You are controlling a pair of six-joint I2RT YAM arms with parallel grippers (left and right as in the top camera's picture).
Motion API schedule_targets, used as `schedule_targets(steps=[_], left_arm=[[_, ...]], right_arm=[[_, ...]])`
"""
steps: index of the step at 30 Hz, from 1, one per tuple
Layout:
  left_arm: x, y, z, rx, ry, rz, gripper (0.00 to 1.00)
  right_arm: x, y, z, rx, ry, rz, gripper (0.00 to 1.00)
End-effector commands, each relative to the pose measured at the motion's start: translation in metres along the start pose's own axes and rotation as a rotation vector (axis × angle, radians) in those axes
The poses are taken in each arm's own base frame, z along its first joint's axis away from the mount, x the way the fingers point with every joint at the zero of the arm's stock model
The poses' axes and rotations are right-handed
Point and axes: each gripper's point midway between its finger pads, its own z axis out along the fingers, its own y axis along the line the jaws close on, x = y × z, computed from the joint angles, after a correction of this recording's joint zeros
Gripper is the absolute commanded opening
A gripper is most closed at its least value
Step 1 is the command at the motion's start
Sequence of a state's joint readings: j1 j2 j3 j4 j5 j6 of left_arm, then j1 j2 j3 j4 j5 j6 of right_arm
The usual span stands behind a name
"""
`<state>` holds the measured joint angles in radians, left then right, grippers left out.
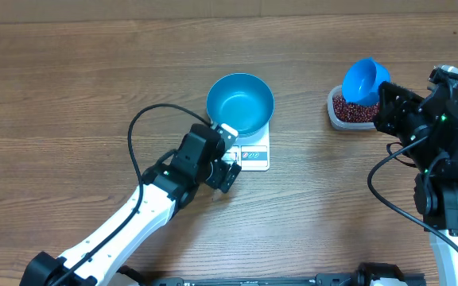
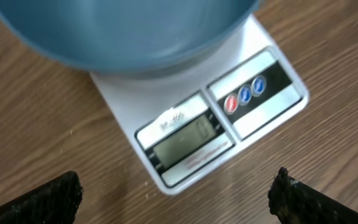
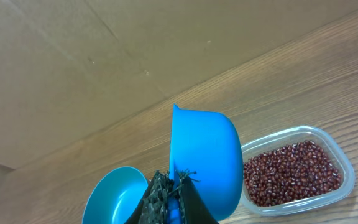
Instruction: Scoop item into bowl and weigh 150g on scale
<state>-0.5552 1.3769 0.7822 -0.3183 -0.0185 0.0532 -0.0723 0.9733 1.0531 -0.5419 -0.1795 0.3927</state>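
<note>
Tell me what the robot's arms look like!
The left arm is white with black joints and a looping black cable. The right arm is mostly black, with tiny green lights. The left gripper and right gripper are black.

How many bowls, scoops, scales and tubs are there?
blue bowl: 1
blue scoop: 1
white scale: 1
clear tub: 1
Total: 4
</note>
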Motion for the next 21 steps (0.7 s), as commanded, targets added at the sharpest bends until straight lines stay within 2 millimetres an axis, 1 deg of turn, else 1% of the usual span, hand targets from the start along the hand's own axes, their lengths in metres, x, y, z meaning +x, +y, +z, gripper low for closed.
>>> schedule_targets(steps=[1,4,7,11,15,18,20,21], left_arm=[[-0.045,-0.005,-0.029,0.039,-0.121,-0.038,1.0],[-0.065,-0.002,-0.049,0.035,-0.137,-0.024,1.0],[-0.081,0.004,-0.071,0.023,-0.123,0.015,0.99],[-0.108,0.022,-0.107,-0.011,-0.136,0.015,1.0],[-0.138,0.036,-0.146,-0.022,-0.202,-0.011,1.0],[-0.152,0.039,-0.171,-0.015,-0.239,-0.02,1.0],[-0.156,0.039,-0.179,-0.014,-0.249,-0.02,0.99],[-0.156,0.039,-0.18,-0.014,-0.248,-0.02,1.0]], right_arm=[[-0.017,0.009,-0.009,-0.022,-0.046,-0.009,0.04],[-0.017,0.009,-0.009,-0.022,-0.046,-0.009,0.04],[-0.017,0.009,-0.009,-0.022,-0.046,-0.009,0.04],[-0.017,0.009,-0.009,-0.022,-0.046,-0.009,0.04],[-0.017,0.009,-0.009,-0.022,-0.046,-0.009,0.04],[-0.017,0.009,-0.009,-0.022,-0.046,-0.009,0.04],[-0.017,0.009,-0.009,-0.022,-0.046,-0.009,0.04],[-0.017,0.009,-0.009,-0.022,-0.046,-0.009,0.04]])
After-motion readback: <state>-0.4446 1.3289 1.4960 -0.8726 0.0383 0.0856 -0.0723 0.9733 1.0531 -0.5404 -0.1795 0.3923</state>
